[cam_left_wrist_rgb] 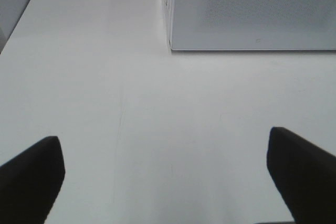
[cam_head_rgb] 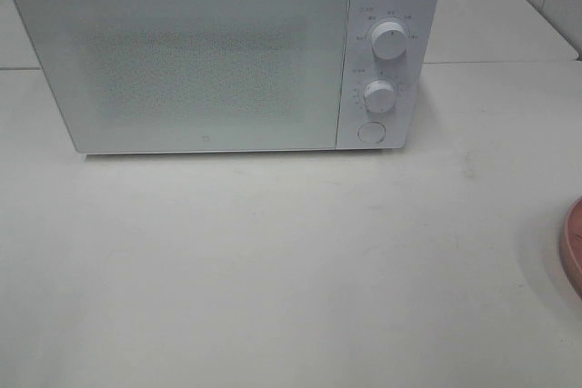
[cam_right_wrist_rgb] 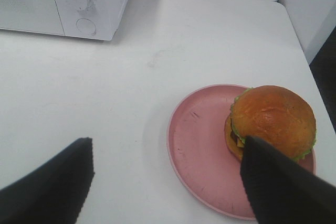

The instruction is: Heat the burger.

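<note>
Both pincers, left gripper (cam_left_wrist_rgb: 165,174) and right gripper (cam_right_wrist_rgb: 168,182), are held open and empty. Microwave (cam_head_rgb: 209,61) is shut; opening judged next, burger (cam_right_wrist_rgb: 273,121) untouched on plate (cam_right_wrist_rgb: 199,145).

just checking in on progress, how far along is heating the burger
Barely started. Done: nothing visible; the microwave door is shut and the burger sits on the pink plate at the table's right side. In hand: the right gripper is open over the plate, near the burger but not gripping it; the left gripper is open over bare table. Left: open the door, load the burger, close, set the dials.
</note>
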You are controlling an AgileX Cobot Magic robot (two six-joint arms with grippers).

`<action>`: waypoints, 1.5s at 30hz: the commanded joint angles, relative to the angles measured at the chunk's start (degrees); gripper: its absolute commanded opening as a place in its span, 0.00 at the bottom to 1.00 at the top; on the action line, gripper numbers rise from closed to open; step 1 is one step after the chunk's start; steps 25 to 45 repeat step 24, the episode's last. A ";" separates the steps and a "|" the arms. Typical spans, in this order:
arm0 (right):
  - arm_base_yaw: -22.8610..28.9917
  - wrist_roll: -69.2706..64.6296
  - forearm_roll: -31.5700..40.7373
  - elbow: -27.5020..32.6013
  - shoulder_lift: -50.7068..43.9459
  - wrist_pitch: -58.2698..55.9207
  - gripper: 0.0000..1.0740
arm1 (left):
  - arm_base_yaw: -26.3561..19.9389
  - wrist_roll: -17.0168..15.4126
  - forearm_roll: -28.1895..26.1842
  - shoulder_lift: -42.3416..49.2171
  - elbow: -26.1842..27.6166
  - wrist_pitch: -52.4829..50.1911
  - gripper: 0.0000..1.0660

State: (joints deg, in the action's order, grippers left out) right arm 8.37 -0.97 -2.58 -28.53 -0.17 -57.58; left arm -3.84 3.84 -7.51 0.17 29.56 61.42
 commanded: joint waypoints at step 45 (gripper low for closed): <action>-0.34 0.34 0.17 -0.06 -1.38 0.63 0.70 | -0.23 -0.06 0.23 1.03 0.00 0.11 0.92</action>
